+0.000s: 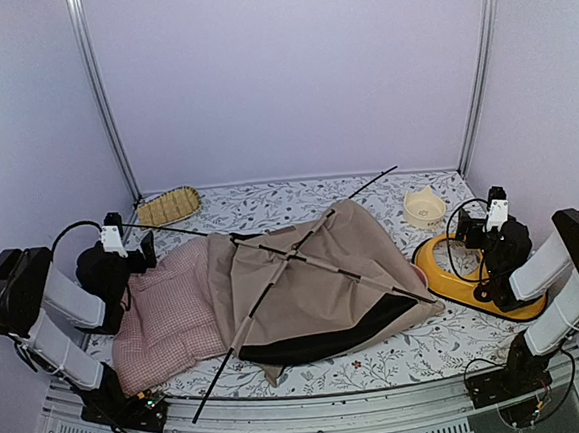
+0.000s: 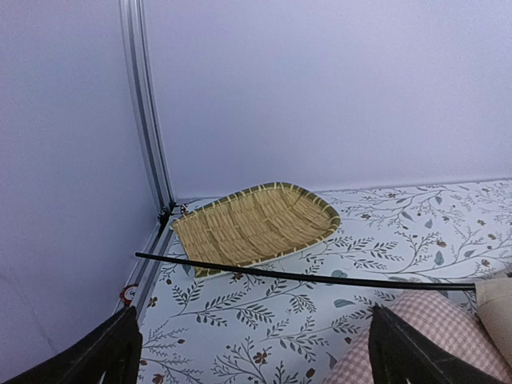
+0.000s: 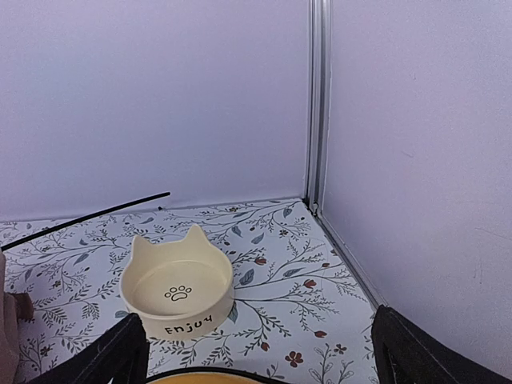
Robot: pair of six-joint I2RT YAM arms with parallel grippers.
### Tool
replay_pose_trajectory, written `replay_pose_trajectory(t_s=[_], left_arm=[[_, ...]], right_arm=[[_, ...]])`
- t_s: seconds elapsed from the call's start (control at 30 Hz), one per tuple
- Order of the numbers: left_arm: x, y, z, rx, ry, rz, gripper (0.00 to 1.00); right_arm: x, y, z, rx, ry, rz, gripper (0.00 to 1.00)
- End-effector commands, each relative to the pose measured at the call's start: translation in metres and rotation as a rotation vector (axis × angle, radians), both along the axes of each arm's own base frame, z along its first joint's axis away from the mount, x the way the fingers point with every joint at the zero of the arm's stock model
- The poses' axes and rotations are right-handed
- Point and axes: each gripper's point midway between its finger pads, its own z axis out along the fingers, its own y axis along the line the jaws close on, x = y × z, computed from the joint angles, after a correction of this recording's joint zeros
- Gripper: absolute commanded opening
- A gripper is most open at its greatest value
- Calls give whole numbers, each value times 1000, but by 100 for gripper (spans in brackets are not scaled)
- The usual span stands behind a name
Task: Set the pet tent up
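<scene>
Gaping fully, left claw [image 2: 252,322] and right claw [image 3: 260,318] both empty, neither touching pet tent [image 1: 315,285]

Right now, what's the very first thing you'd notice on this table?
The big beige pet tent lies flat and crumpled in the middle of the table, with its thin black poles crossed on top. A pink checked cushion lies against its left side. A cream bowl with cat ears stands at the back right, and a woven tray lies in the back left corner.
</scene>
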Motion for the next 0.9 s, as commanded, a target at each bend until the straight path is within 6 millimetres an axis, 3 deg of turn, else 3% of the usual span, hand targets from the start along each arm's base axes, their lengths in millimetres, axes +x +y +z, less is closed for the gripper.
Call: replay_pose_trajectory(t_s=[0.0,0.43,0.53,0.7,0.87], left_arm=[[2,-2,3,5,-10,-7,99],[2,-3,5,7,-15,-7,99],[10,-7,8,22,11,-25,99],[36,-30,17,52,147,-102,99],[28,-73,64,-82,110,-317,99]], right_arm=[[3,0,8,-4,-28,5,99],[3,0,8,-4,-30,5,99],[3,0,8,-5,-30,4,99],[1,-1,9,-3,-34,0,99],[-2,-4,11,5,-31,-15,99]])
